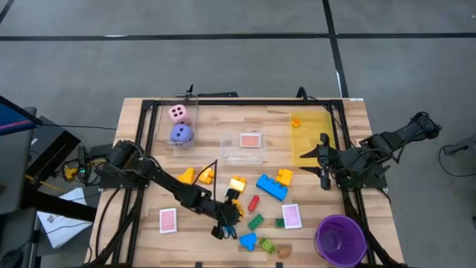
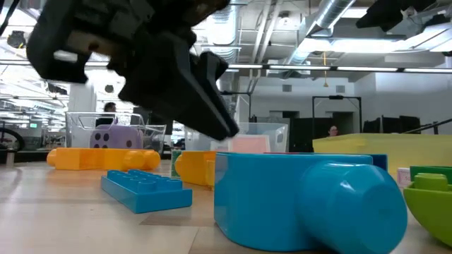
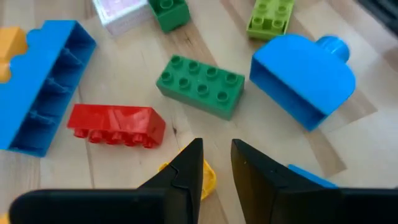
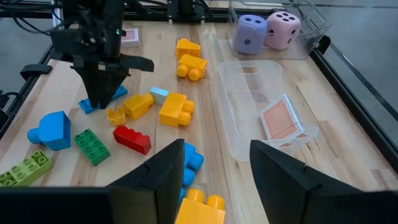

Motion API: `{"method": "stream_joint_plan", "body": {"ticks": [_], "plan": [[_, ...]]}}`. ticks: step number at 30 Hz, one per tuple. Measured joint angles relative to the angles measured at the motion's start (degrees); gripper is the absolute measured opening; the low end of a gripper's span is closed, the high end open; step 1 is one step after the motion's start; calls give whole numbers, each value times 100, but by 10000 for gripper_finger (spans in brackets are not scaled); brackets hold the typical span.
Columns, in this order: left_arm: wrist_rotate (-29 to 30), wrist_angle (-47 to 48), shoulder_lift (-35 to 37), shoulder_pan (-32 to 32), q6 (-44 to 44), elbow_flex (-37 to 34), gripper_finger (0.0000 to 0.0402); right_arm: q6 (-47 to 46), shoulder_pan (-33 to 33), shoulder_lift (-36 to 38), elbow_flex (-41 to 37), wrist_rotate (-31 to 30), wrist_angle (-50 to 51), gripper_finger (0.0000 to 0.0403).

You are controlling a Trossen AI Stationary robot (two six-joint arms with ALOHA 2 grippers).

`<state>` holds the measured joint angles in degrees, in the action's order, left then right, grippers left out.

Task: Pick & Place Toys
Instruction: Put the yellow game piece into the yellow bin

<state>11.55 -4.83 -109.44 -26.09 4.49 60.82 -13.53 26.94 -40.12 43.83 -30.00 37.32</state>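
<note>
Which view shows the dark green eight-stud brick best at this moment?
The left wrist view: the green brick fills the middle, studs up, lying just beyond the left gripper. The right wrist view shows it smaller, beside the red brick. The high view gives only a small patch. The low view does not show it clearly.

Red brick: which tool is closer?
Left. The left tool hangs just beside the red brick, among the loose bricks; the right tool waits farther off by the yellow bin.

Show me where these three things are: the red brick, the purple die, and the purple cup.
red brick (image 3: pixel 115 123), left wrist view, on its long side face.
purple die (image 4: pixel 250 34), right wrist view, on its dotted front face.
purple cup (image 1: pixel 323 242), high view, on its left rim.
</note>
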Motion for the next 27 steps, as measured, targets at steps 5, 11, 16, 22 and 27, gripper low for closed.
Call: {"method": "stream_joint_plan", "body": {"ticks": [5, 11, 16, 22, 27], "plan": [[15, -22, -166, 13, -5, -2, 96, -1, 0, 2, -2, 2, 2, 175], [70, 3, -173, 13, -22, 0, 99, -3, 0, 0, -4, 2, 20, 175], [75, 291, -173, 16, -42, 3, 98, -6, 0, 2, -4, 9, 17, 175], [94, 292, -173, 56, -44, 4, 98, -19, 0, 0, -4, 11, 17, 175], [18, 287, -173, 68, -44, 4, 97, -19, 0, 0, -4, 11, 17, 175]]}}
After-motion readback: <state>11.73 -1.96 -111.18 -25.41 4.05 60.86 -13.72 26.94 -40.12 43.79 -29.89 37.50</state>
